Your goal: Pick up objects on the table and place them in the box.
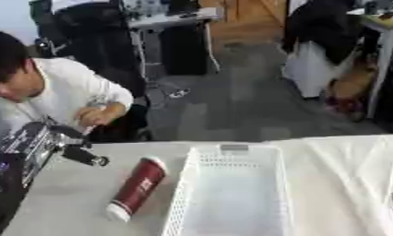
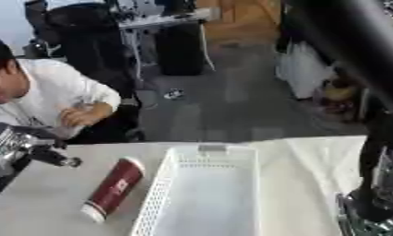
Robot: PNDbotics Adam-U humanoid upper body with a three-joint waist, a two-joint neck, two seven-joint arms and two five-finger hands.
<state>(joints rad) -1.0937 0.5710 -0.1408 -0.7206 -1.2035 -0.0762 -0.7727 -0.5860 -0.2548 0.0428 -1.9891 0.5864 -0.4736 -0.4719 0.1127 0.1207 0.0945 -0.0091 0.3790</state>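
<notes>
A dark red cylindrical can [image 1: 138, 187] with white ends lies on its side on the grey table [image 1: 67, 198], just left of the white mesh box [image 1: 230, 196]. The box holds nothing that I can see. My left hand [image 1: 46, 145] hovers at the table's far left edge, up and to the left of the can. Its fingers are relaxed, its thumb [image 1: 88, 157] sticks out towards the can, and it holds nothing. My right hand [image 2: 363, 220] is raised high at the right edge, right of the box, with fingers pointing up and nothing in it.
A white cloth [image 1: 345, 170] covers the table's right part, under and beyond the box. My right hand's fingers rise dark along the right side. Beyond the table's far edge lie grey floor, desks and chairs.
</notes>
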